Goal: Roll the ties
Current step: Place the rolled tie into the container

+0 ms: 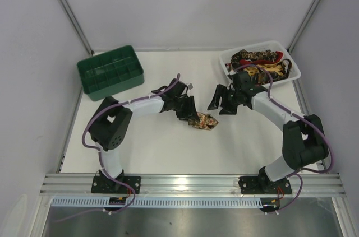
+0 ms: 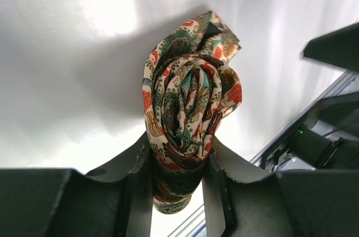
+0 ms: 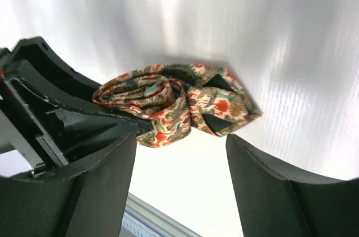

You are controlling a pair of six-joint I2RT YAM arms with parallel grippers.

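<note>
Left wrist view: the left tool (image 2: 178,161) is pinching the rolled tie (image 2: 188,97) while the right tool (image 3: 179,150) is hanging spread nearby; a slackening pinch could be letting it unroll.

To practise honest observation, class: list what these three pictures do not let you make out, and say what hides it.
1. Top view: how many ties lie in the white tray; tangled, too small.
2. Left wrist view: lower end of the rolled tie; the left hand covers it.
3. Right wrist view: the roll's left edge; the left hand stands before it.
4. Top view: compartment floors of the green crate; dark, too small.
</note>
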